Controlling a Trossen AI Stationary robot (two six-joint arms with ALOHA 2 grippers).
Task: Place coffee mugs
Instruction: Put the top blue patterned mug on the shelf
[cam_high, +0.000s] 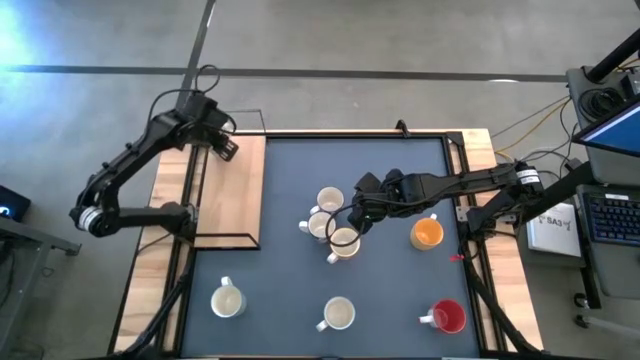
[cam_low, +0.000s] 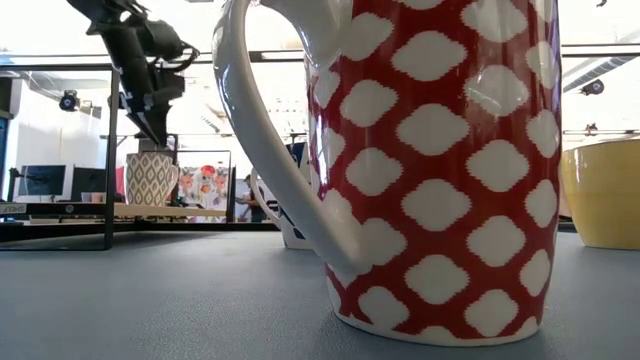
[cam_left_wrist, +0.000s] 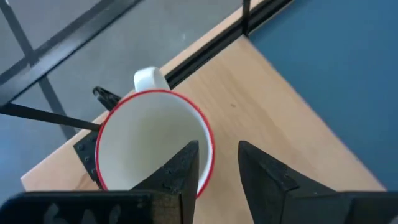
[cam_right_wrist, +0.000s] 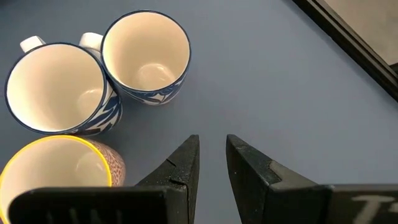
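Our left gripper (cam_left_wrist: 214, 171), fingers parted, is above the rim of the red-rimmed white ceramic mug (cam_left_wrist: 149, 140) on the pale wooden board (cam_left_wrist: 273, 106); right gripper (cam_right_wrist: 211, 165) slightly open, empty, beside three clustered mugs (cam_right_wrist: 146, 56)

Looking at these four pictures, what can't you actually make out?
- High view: the left gripper covers the red-rimmed mug on the wooden shelf.
- Low view: the red patterned mug fills the frame, hiding most other mugs.
- Right wrist view: the yellow-rimmed mug is cut off by the edge.
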